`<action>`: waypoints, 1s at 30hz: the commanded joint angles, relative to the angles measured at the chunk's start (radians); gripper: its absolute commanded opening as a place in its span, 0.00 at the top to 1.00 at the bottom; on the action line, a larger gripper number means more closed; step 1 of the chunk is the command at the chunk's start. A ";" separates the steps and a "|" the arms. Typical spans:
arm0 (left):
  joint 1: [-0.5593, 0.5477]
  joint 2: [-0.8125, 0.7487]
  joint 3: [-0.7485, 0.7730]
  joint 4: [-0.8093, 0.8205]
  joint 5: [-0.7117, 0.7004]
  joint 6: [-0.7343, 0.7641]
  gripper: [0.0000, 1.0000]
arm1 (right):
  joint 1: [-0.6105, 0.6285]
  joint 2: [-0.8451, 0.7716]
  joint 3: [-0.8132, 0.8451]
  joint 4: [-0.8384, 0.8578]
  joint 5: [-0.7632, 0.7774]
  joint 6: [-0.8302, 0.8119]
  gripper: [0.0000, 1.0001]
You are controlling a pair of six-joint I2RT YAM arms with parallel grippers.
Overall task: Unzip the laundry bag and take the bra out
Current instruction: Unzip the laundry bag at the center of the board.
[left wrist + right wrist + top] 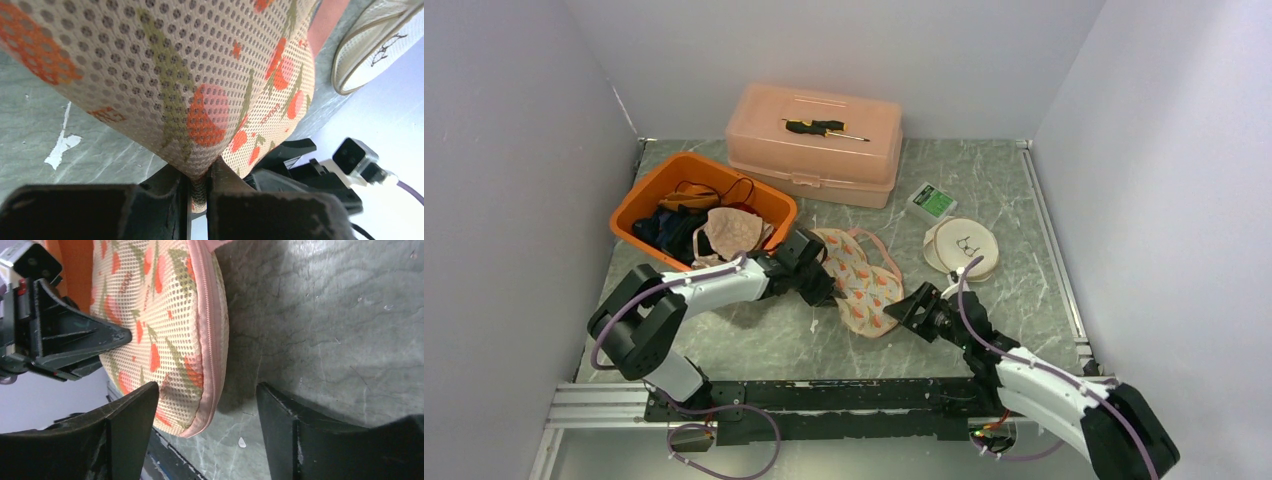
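The laundry bag [864,280] is a cream mesh pouch with an orange fruit print and a pink zipped rim, lying mid-table. My left gripper [822,288] is shut on a pinch of its mesh [200,165] at the bag's left edge. My right gripper [911,305] is open at the bag's near right end; in the right wrist view the bag's pink rim [212,365] lies between its fingers [131,412] without touching them. The zipper looks closed. The bra is hidden inside the bag.
An orange basket [656,190] of clothes stands at the left. A pink plastic case [816,145] with a screwdriver on top stands at the back. A round cream mesh pouch [961,248] and a small green packet [932,201] lie to the right.
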 commanded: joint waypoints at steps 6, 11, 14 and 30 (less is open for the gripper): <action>-0.007 -0.064 0.036 -0.009 0.019 0.023 0.96 | 0.001 0.157 0.031 0.304 -0.090 0.096 0.63; -0.009 -0.104 0.035 -0.034 -0.003 0.053 0.80 | -0.001 0.056 0.059 0.221 -0.058 0.118 0.90; -0.010 -0.162 0.024 -0.046 -0.019 0.089 0.55 | -0.014 -0.017 0.072 0.165 -0.046 0.156 1.00; -0.148 -0.450 -0.216 0.136 -0.204 -0.166 0.06 | -0.061 -0.231 0.059 0.104 0.118 0.553 1.00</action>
